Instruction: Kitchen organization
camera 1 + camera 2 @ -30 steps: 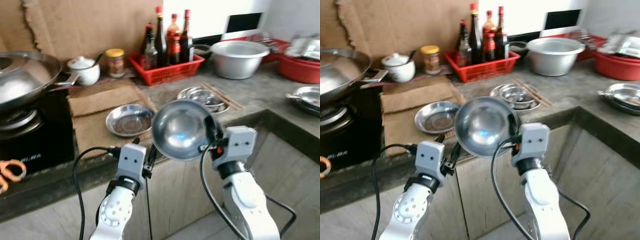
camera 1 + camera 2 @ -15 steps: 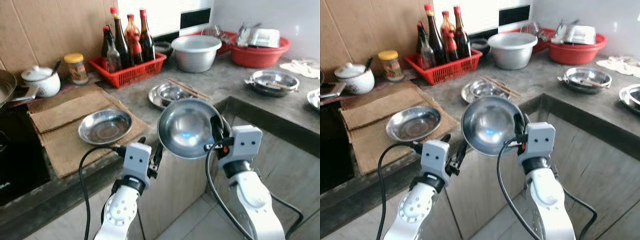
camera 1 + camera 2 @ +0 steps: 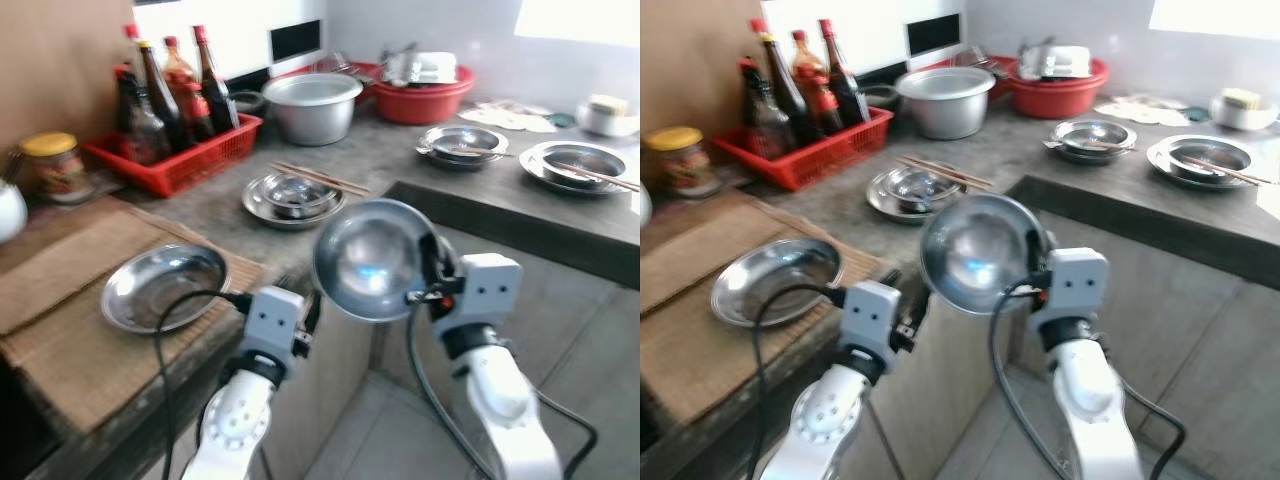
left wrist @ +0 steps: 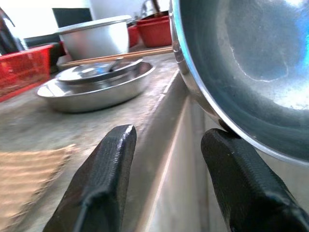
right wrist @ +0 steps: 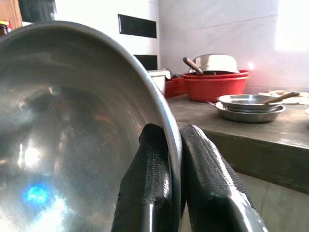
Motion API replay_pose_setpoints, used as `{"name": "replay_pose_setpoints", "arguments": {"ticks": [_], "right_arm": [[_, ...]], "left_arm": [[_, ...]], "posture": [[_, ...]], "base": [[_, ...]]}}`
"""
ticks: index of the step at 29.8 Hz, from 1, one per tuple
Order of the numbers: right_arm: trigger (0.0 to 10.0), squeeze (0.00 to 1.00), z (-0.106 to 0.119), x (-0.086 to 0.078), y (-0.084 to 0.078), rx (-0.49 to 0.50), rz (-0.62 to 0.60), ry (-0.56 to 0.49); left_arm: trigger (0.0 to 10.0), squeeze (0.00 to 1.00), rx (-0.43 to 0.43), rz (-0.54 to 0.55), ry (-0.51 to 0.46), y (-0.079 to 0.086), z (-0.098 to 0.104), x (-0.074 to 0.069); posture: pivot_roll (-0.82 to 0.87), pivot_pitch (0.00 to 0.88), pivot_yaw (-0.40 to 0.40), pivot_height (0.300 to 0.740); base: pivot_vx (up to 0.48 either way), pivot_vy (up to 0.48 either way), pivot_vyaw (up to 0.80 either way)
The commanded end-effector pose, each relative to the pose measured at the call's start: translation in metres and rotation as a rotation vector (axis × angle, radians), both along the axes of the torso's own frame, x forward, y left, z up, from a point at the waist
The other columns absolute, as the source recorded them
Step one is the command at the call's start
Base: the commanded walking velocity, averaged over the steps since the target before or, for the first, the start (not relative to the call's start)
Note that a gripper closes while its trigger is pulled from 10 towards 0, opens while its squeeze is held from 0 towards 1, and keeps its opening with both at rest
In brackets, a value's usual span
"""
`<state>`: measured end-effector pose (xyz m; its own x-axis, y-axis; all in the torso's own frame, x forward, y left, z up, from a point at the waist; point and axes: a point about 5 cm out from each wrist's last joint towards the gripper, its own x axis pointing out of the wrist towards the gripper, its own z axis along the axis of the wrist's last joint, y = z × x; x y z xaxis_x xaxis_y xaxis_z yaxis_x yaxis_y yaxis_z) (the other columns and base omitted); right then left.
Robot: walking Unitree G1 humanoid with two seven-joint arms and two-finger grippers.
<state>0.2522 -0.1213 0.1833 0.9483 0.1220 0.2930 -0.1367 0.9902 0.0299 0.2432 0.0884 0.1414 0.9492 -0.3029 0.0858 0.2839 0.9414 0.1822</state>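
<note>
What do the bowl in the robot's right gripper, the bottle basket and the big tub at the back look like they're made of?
Bowl, clamped by the rim in the right gripper: likely stainless steel, polished, since it mirrors light and a blue glint. Bottle basket: red plastic by its look, with molded slotted walls. Big tub: probably red plastic too, smooth and slightly glossy.

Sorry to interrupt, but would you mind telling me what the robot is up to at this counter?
The robot stands at a kitchen counter holding a steel bowl up on its edge in front of itself. The right gripper has its jaws pinched on the bowl's rim. The left gripper hangs open beside the bowl, holding nothing. On the counter sit a steel plate on a brown mat, stacked dishes with chopsticks, and a red basket of bottles.
</note>
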Motion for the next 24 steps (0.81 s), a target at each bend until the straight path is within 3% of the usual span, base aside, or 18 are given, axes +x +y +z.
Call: {"name": "replay_pose_setpoints", "arguments": {"ticks": [1,15,16,17,24], "right_arm": [[0.0,0.00,0.0069,-0.0015,0.0002,-0.004,0.007,-0.033],[0.0,0.00,0.0071,-0.0014,0.0000,-0.017,-0.001,-0.035],[0.5,0.00,0.0074,-0.0013,-0.0002,-0.020,-0.002,-0.037],[9.8,0.00,0.0077,-0.0009,-0.0007,-0.024,-0.006,-0.039],[10.0,0.00,0.0076,0.0005,-0.0011,-0.029,-0.013,-0.036]], "left_arm": [[10.0,0.00,-0.021,-0.022,-0.009,-0.0074,0.0039,-0.0002],[10.0,0.00,-0.019,-0.018,-0.009,-0.0064,0.0027,0.0001],[10.0,0.00,-0.017,-0.019,-0.010,-0.0067,0.0026,-0.0001],[10.0,0.00,-0.015,-0.023,-0.008,-0.0074,0.0018,-0.0008],[10.0,0.00,-0.013,-0.029,0.001,-0.0075,-0.0005,-0.0020]], "posture": [[0.02,0.003,0.018,0.740],[0.02,0.005,0.016,0.740],[0.02,0.005,0.016,0.740],[0.02,0.005,0.019,0.740],[0.02,0.004,0.014,0.740]], "base": [[0.000,0.000,-0.78],[0.000,-0.018,-0.77],[0.000,-0.379,0.00],[0.000,-0.442,0.00],[0.000,-0.438,0.00]]}}
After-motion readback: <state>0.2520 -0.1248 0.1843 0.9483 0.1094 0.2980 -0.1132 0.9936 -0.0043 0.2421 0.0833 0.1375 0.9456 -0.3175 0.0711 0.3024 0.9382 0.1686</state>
